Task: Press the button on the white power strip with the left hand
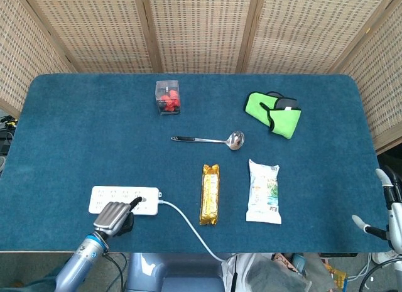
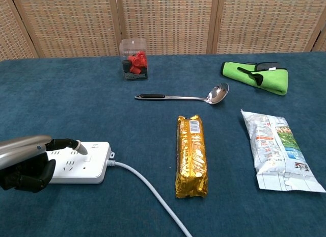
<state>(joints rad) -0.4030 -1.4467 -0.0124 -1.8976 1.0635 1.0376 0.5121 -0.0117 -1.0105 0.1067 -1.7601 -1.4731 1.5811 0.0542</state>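
Note:
The white power strip (image 1: 119, 196) (image 2: 94, 163) lies near the table's front left edge, its white cord (image 1: 188, 226) (image 2: 147, 188) running off to the front. My left hand (image 1: 115, 216) (image 2: 30, 163) is over the strip's near side with most fingers curled in. One finger points forward, and its tip (image 1: 136, 201) (image 2: 81, 149) is over the strip's cord end, at or just above the surface; contact cannot be told. The hand holds nothing. My right hand (image 1: 383, 210) shows only partly at the right edge of the head view, off the table.
A gold snack bar (image 1: 210, 193) (image 2: 191, 154) and a white snack bag (image 1: 264, 191) (image 2: 275, 148) lie right of the strip. Farther back are a metal ladle (image 1: 213, 140) (image 2: 188, 98), a clear box of red pieces (image 1: 168, 97) (image 2: 134, 60) and a green pouch (image 1: 274, 112) (image 2: 257, 75).

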